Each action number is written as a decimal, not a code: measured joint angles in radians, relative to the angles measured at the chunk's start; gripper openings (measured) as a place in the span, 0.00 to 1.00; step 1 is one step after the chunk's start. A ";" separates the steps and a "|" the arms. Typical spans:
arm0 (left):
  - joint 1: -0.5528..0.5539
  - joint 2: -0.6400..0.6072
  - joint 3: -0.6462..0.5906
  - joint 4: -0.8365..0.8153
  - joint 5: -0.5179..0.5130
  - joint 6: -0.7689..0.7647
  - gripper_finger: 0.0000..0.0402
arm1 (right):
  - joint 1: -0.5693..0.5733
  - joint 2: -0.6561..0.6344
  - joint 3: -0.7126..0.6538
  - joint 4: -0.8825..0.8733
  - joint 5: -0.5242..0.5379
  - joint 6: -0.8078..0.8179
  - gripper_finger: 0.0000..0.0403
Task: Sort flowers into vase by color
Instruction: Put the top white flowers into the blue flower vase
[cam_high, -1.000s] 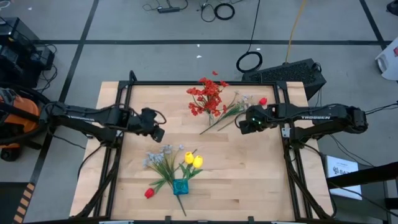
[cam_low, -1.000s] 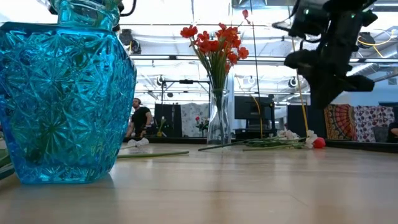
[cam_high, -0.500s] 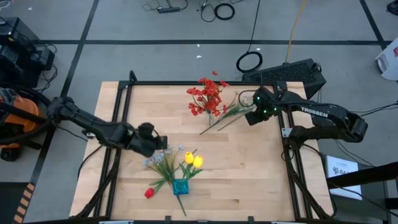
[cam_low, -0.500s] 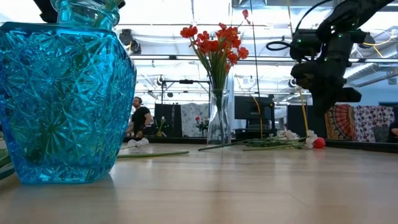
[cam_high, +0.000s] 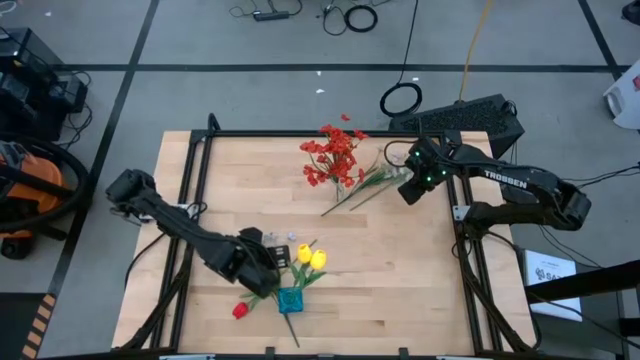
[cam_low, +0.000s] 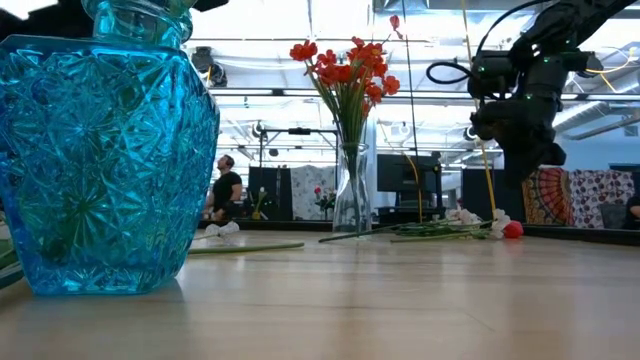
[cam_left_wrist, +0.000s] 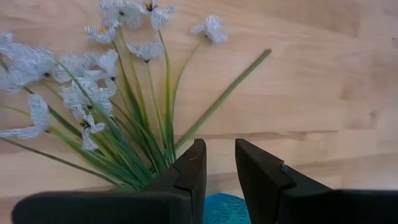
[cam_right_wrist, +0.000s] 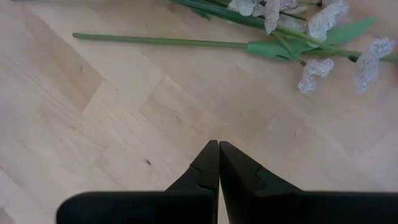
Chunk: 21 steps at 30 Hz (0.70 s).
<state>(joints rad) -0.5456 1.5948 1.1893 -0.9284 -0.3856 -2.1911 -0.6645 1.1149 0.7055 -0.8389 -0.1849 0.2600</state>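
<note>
While the high view shows the whole desk (cam_high: 400, 290) from above, only the left wrist view shows the left pincer (cam_left_wrist: 217, 163) with a narrow gap between its fingers, empty, just above the blue vase (cam_high: 290, 299) and beside the pale sprays (cam_left_wrist: 93, 93) lying next to it. Yellow tulips (cam_high: 311, 257) stand in that vase near the front edge; a red bud (cam_high: 239, 311) lies beside it. Red sprays (cam_high: 335, 155) stand in a clear vase (cam_low: 351, 195) near the far edge. A loose pale spray (cam_right_wrist: 311, 28) lies just beyond the right pincer (cam_right_wrist: 218, 163), pressed closed and empty. Bare wood spreads across the desk's right half. Its left arm stretches diagonally forward; the right arm reaches in from the right edge.
</note>
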 joint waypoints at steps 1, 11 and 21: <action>0.000 0.010 0.019 -0.022 0.000 0.002 0.22 | 0.000 0.000 0.000 0.004 0.003 -0.001 0.01; -0.011 0.009 0.078 -0.223 -0.014 0.086 0.22 | 0.000 0.000 0.000 0.161 0.059 0.135 0.01; 0.118 -0.068 -0.023 -0.227 -0.027 0.441 0.22 | 0.032 0.000 0.000 0.245 0.127 0.559 0.01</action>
<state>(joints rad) -0.4274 1.5270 1.1664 -1.1550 -0.4122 -1.7506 -0.6329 1.1149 0.7055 -0.5941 -0.0581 0.8194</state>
